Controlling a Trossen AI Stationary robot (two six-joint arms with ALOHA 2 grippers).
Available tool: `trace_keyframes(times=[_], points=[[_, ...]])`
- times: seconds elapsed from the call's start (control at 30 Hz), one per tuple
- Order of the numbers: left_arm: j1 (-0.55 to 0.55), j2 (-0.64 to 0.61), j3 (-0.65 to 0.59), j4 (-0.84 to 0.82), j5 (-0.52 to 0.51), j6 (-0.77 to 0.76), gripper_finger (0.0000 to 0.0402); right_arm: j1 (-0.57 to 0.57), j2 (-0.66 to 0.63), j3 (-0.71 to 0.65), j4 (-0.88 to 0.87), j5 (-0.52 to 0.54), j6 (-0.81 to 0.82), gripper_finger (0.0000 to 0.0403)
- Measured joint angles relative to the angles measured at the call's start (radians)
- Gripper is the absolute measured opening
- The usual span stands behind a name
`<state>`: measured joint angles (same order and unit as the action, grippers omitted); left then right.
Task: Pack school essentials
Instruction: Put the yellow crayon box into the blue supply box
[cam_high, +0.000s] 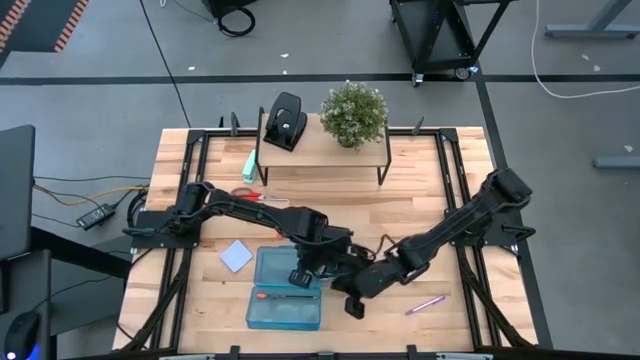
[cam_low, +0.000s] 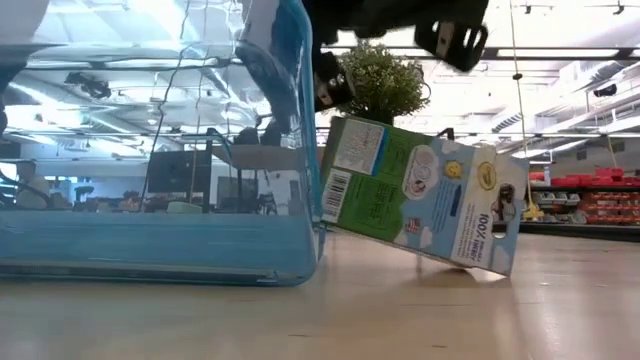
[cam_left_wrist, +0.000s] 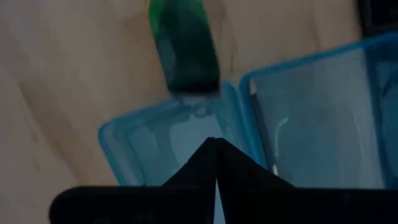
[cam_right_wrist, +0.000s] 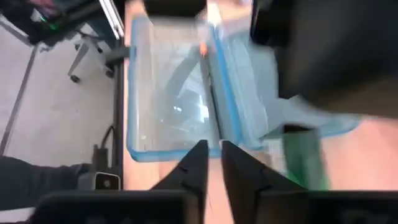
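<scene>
On the wooden table (cam_high: 420, 190), a clear blue case (cam_high: 286, 288) lies open near the front edge, with the pale blue note pad (cam_high: 236, 255) just to its left, the red-handled scissors (cam_high: 262, 197) farther back, and the pink-purple pen (cam_high: 425, 304) off to the right. The left gripper (cam_high: 303, 272) hangs over the case's far half with its jaws together, while the right gripper (cam_high: 353, 303) sits just right of the case, its jaws nearly closed and holding nothing. The yellow-green crayon box (cam_low: 425, 193) stands tilted just right of the case (one edge lifted off the wood), beneath the arms.
</scene>
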<state>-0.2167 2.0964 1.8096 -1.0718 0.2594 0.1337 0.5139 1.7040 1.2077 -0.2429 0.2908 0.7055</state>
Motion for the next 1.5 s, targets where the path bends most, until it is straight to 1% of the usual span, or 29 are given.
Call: trace_keyframes(times=[0.1, 0.23, 0.3, 0.43, 0.57, 0.67, 0.77, 0.87, 1.03, 1.3, 1.43, 1.5], points=[[0.007, 0.000, -0.001, 0.008, 0.003, 0.007, 0.0015, 0.001, -0.077, 0.001, -0.123, 0.026, -0.048, 0.0106], [0.024, 0.000, -0.001, 0.016, -0.025, 0.013, 0.0005, -0.003, -0.157, -0.002, -0.313, 0.117, -0.100, 0.0173], [0.039, 0.000, -0.001, 0.026, -0.030, 0.013, 0.0005, -0.005, -0.176, -0.018, -0.372, 0.135, -0.114, 0.0203], [0.062, 0.002, -0.001, 0.029, -0.031, 0.001, 0.0018, -0.010, -0.171, -0.052, -0.383, 0.107, -0.101, 0.0246], [0.068, 0.002, -0.001, 0.007, -0.029, -0.025, 0.0019, -0.009, -0.143, -0.052, -0.341, 0.103, -0.081, 0.0273], [0.062, 0.002, -0.001, -0.013, -0.017, -0.025, 0.0010, -0.016, -0.113, -0.053, -0.292, 0.102, -0.096, 0.0284], [0.049, 0.002, -0.001, -0.042, 0.013, -0.026, 0.0006, -0.026, -0.063, -0.053, -0.250, 0.059, -0.117, 0.0290], [0.035, 0.002, -0.001, -0.079, 0.016, -0.026, 0.0011, -0.034, -0.027, -0.053, -0.201, 0.025, -0.127, 0.0292], [0.017, 0.002, -0.001, -0.107, 0.018, -0.026, 0.0022, -0.048, 0.003, -0.053, -0.174, 0.015, -0.129, 0.0292], [0.009, 0.003, -0.002, -0.103, 0.019, -0.047, 0.0005, -0.051, 0.057, -0.054, -0.143, 0.015, -0.126, 0.0292], [0.009, 0.003, -0.003, -0.091, 0.021, -0.064, 0.0017, -0.051, 0.063, -0.054, -0.131, 0.027, -0.113, 0.0290], [0.009, 0.003, -0.003, -0.077, 0.022, -0.077, 0.0023, -0.051, 0.063, -0.054, -0.132, 0.032, -0.111, 0.0282]])
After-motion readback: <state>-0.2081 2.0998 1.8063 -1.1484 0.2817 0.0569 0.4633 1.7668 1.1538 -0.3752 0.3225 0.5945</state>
